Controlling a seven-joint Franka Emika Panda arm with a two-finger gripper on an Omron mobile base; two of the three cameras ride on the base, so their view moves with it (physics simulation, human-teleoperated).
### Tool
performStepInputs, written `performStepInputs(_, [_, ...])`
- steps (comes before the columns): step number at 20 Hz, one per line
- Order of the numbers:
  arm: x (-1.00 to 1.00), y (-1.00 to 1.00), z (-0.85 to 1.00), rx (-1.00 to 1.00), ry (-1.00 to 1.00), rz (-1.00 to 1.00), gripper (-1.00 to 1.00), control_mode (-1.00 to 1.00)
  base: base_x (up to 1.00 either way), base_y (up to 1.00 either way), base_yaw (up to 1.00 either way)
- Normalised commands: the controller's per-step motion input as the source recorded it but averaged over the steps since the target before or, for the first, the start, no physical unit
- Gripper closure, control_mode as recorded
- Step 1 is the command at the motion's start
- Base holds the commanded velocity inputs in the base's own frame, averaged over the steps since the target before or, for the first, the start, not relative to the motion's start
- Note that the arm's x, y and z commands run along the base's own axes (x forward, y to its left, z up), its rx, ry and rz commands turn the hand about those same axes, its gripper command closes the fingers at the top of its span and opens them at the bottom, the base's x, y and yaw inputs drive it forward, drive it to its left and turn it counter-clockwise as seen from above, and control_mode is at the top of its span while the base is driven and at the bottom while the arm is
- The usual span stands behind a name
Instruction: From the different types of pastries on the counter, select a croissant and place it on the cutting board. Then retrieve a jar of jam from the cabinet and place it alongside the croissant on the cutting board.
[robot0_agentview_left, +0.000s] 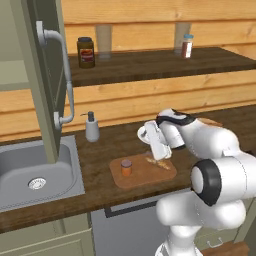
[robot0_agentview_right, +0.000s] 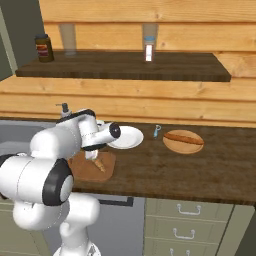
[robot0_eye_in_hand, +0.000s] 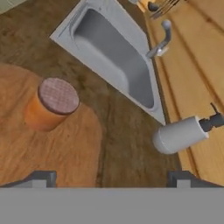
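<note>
Cutting board (robot0_agentview_left: 142, 175): the croissant (robot0_agentview_left: 158, 162) and the jam jar (robot0_agentview_left: 126, 167) are both being carried side by side, while the gripper (robot0_eye_in_hand: 111, 177) is being held wide open and empty above, nothing apparently being left.

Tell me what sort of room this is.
A kitchen, most likely. A steel sink with a tall faucet is set into a wooden counter, a cutting board lies on it, and drawers sit beneath.
</note>
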Motion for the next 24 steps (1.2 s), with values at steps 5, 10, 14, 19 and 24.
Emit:
performStepInputs(5, [-0.40, -0.70, 0.25, -0.41, -0.38, 0.18, -1.00, -1.00, 0.00, 0.00, 0.00])
performStepInputs(10, [-0.32, -0.76, 0.23, -0.42, -0.43, 0.23, -1.00, -1.00, 0.00, 0.00, 0.00])
performStepInputs(14, [-0.37, -0.87, 0.18, -0.40, -0.35, 0.29, -1.00, -1.00, 0.00, 0.00, 0.00])
performStepInputs(19, [-0.13, -0.36, -0.11, -0.26, -0.14, 0.22, -1.00, -1.00, 0.00, 0.00, 0.00])
performStepInputs(24, [-0.28, -0.20, 0.03, 0.00, 0.04, -0.22, -1.00, -1.00, 0.00, 0.00, 0.00])
